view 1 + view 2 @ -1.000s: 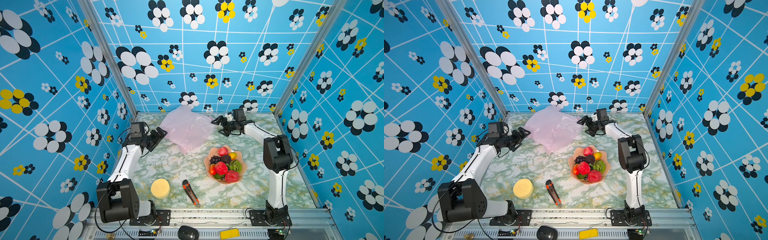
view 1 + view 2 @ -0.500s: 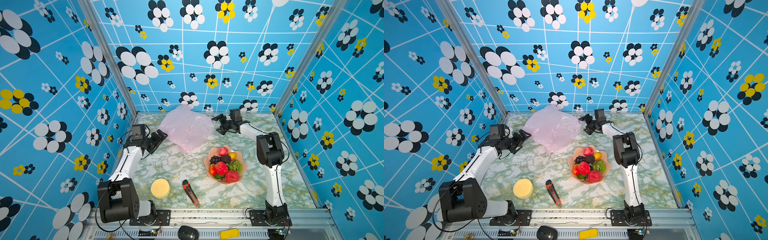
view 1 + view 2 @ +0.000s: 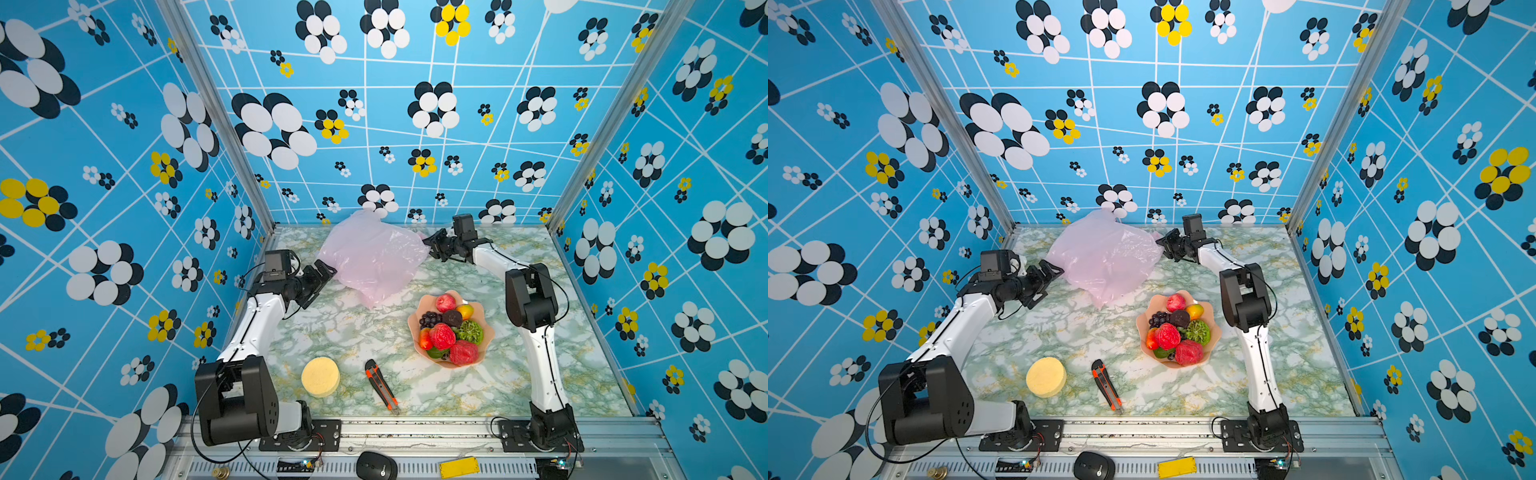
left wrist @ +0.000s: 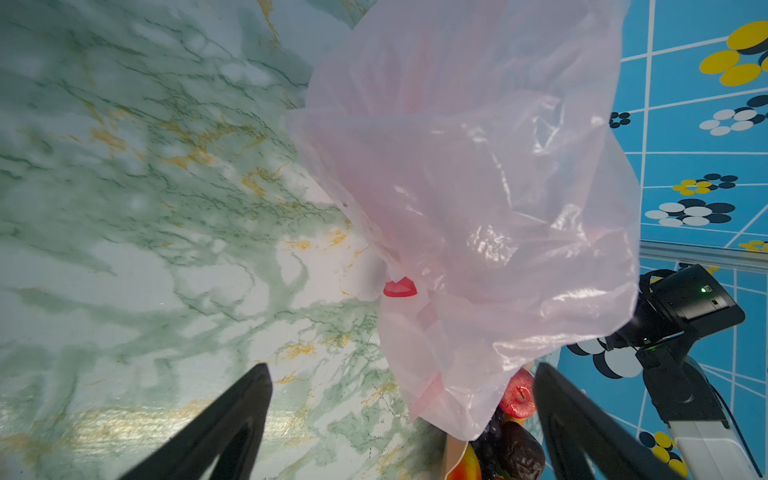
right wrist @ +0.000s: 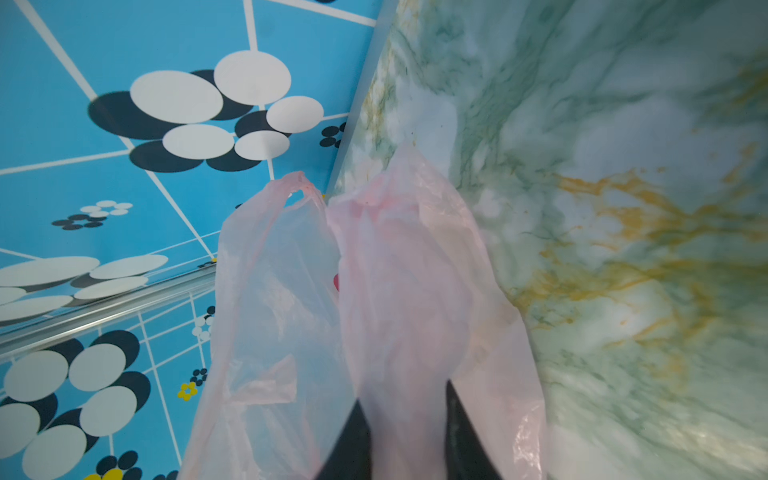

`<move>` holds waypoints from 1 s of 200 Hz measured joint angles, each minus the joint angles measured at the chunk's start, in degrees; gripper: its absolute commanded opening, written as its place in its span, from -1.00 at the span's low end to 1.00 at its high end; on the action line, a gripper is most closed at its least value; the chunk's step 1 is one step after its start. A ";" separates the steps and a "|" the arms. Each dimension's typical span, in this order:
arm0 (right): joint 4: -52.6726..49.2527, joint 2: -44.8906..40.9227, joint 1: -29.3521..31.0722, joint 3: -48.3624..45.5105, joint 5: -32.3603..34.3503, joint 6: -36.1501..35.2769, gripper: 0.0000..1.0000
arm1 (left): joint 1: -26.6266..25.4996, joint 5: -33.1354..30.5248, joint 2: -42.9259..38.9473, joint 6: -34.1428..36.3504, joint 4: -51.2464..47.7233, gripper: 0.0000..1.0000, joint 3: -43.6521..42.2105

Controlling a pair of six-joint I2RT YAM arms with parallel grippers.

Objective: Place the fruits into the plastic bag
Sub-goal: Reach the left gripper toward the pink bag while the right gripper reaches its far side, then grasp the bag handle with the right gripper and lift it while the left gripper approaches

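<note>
Where right tool point(image 5: 403, 392) pinches plastic bag point(image 5: 407, 270), film veils tips | fruits point(image 4: 517, 401) part. hidden

Bare tabletop point(image 3: 332, 332) between plastic bag point(image 3: 374, 257) and sponge point(image 3: 320, 376); knife point(image 3: 381, 384), bowl point(image 3: 412, 332) alongside; wall point(image 3: 415, 187) behind bag
</note>
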 measured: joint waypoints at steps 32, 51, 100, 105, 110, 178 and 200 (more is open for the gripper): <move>-4.57 -0.31 0.04 1.55 1.64 -6.71 -1.00 | 0.00 0.96 -1.22 0.28 -0.50 0.98 0.00; -9.29 -2.89 0.33 2.14 5.07 -13.14 -1.00 | 0.00 1.84 -3.50 1.11 -1.75 0.98 0.00; -14.25 -21.79 6.45 2.10 21.84 -37.83 -1.00 | 1.31 4.70 -13.79 2.40 -4.81 0.98 0.00; -13.22 -24.33 7.72 1.92 23.61 -40.76 -1.00 | 1.57 5.03 -15.04 2.40 -5.05 0.98 0.02; -12.20 -26.45 8.85 1.84 25.24 -43.56 -1.00 | 1.79 5.25 -15.98 2.43 -5.27 0.98 0.02; 5.51 -39.60 22.32 -0.90 38.29 -85.29 -1.00 | 4.13 7.13 -25.49 -0.02 -5.60 0.98 0.00; 9.64 -39.82 25.14 -5.38 39.06 -95.03 -1.00 | 4.44 8.57 -26.71 -1.55 -4.48 0.98 -0.11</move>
